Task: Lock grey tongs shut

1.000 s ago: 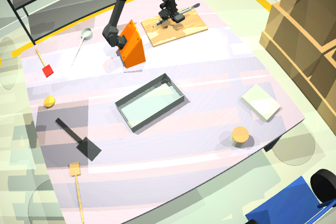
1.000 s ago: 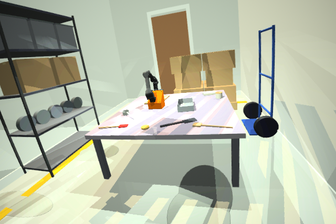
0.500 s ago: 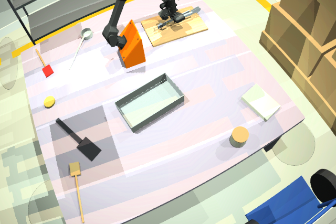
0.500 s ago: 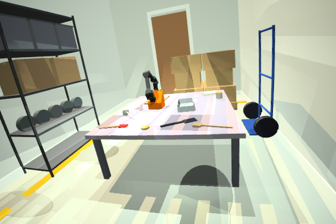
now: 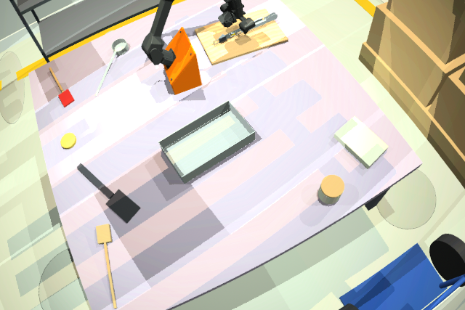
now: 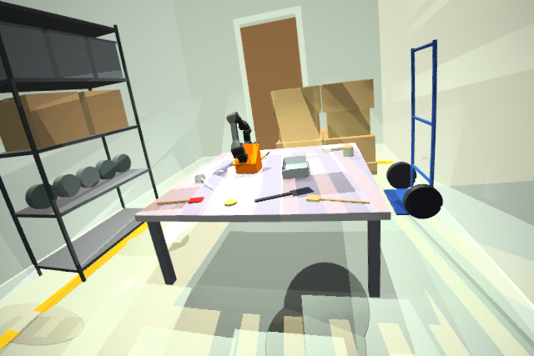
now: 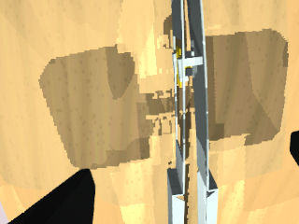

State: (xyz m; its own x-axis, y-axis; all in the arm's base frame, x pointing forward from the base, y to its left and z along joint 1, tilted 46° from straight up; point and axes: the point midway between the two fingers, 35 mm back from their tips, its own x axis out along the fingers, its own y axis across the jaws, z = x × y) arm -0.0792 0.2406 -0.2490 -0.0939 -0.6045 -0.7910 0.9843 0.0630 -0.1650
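The grey tongs (image 5: 269, 18) (image 7: 201, 98) lie along the wooden board (image 5: 221, 54) (image 7: 89, 23), with one end near the board's far right edge in the top view. Their two arms run close together, nearly parallel, with a narrow gap between them. A yellow part and a pale crosspiece show between the arms in the wrist view. Whether the lock has caught cannot be seen. My gripper (image 5: 237, 25) (image 7: 194, 161) is wide open just above the board, its fingers on either side of the tongs and clear of them. The roasting tin (image 5: 220, 160) (image 6: 295, 172) holds no tongs.
The orange arm base (image 5: 187, 70) (image 6: 249, 166) stands beside the board. A ladle (image 5: 107, 70), red spatula (image 5: 66, 98), yellow disc (image 5: 68, 140), black turner (image 5: 123, 205), wooden spatula (image 5: 103, 234), lidded jar (image 5: 330, 190) and pale block (image 5: 361, 141) lie or stand around the table.
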